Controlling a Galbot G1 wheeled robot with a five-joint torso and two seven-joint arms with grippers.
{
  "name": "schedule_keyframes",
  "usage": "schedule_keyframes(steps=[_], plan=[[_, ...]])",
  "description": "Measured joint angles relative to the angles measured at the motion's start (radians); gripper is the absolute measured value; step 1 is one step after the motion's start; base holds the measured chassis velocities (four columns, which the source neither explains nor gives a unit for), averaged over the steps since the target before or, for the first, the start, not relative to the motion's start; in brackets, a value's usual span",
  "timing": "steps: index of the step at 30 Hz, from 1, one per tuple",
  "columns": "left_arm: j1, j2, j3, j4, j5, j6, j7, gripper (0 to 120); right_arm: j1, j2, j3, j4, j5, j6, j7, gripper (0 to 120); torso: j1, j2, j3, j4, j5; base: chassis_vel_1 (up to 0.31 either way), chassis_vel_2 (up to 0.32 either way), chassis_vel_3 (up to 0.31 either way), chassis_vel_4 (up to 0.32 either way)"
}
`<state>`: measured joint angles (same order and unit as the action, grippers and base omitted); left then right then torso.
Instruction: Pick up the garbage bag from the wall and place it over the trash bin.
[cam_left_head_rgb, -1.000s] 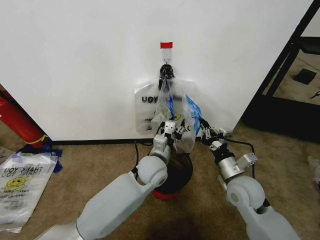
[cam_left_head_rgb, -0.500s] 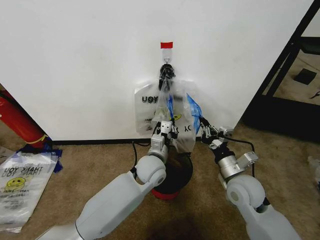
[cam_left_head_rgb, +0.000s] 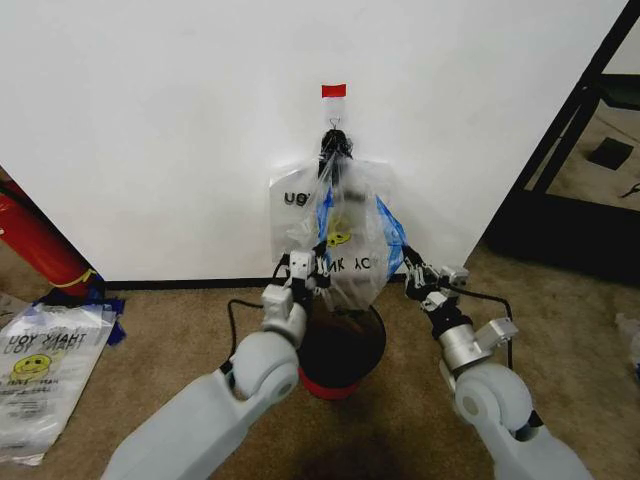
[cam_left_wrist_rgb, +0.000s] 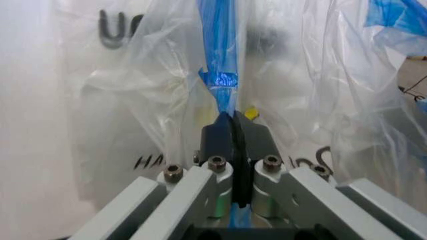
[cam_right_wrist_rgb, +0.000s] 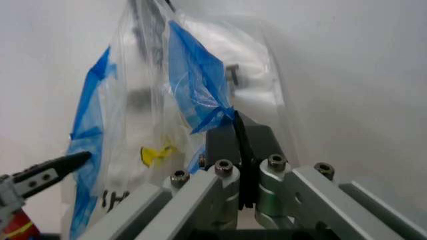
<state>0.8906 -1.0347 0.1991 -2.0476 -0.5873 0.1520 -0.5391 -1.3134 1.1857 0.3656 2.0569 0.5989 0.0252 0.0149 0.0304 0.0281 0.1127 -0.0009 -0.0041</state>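
Observation:
The garbage bag (cam_left_head_rgb: 350, 235) hangs from a black hook (cam_left_head_rgb: 333, 137) on the white wall (cam_left_head_rgb: 160, 120), under a red tape strip (cam_left_head_rgb: 333, 90). Its lower part is pulled open sideways above the trash bin (cam_left_head_rgb: 372, 352), a black bin with a red base. My left gripper (cam_left_head_rgb: 303, 264) is shut on the bag's left edge. In the left wrist view the left gripper (cam_left_wrist_rgb: 234, 131) pinches a blue strip of the bag (cam_left_wrist_rgb: 320, 75). My right gripper (cam_left_head_rgb: 413, 268) is shut on the right edge. In the right wrist view the right gripper (cam_right_wrist_rgb: 238, 135) clamps a blue patch of the bag (cam_right_wrist_rgb: 200, 85).
Another printed bag (cam_left_head_rgb: 290, 205) hangs flat against the wall behind. A loose smiley bag (cam_left_head_rgb: 40, 370) lies on the carpet at the left, beside a red cylinder (cam_left_head_rgb: 35, 245). A black frame (cam_left_head_rgb: 560, 140) stands at the right. A cable (cam_left_head_rgb: 240, 310) loops beside the bin.
My left gripper has moved left with the bag's edge, spreading the bag wider above the bin. The right gripper has stayed nearly in place.

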Motion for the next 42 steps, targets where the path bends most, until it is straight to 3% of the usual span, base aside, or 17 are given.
schedule_keyframes(steps=[7,23,30,37,42], plan=[[0.084,0.042,-0.020,-0.064,0.024,-0.005,0.004,0,-0.049,0.016,0.003,0.022,-0.025,0.008,-0.007,0,0.000,0.000,0.000,0.0000,0.0000,0.000,0.000,0.000,0.000],[0.236,0.054,-0.070,-0.126,0.081,-0.022,0.018,0,-0.124,0.032,0.023,0.057,-0.066,0.037,-0.024,0,0.000,0.000,0.000,0.0000,0.0000,0.000,0.000,0.000,0.000],[0.281,0.094,-0.125,-0.242,0.077,-0.019,0.028,0,-0.125,0.028,0.048,0.136,-0.041,0.023,-0.013,0,0.000,0.000,0.000,0.0000,0.0001,0.000,0.000,0.000,0.000],[0.352,0.149,-0.228,-0.420,0.042,-0.032,0.070,0,-0.134,0.027,0.084,0.297,0.008,-0.020,0.007,0,0.000,0.000,0.000,0.0001,-0.0001,0.000,0.000,0.000,0.000],[0.344,0.192,-0.285,-0.460,-0.021,-0.003,0.077,0,-0.141,0.021,0.087,0.373,0.038,-0.055,0.018,0,0.000,0.000,0.000,0.0000,-0.0001,0.000,0.000,0.000,0.000]])
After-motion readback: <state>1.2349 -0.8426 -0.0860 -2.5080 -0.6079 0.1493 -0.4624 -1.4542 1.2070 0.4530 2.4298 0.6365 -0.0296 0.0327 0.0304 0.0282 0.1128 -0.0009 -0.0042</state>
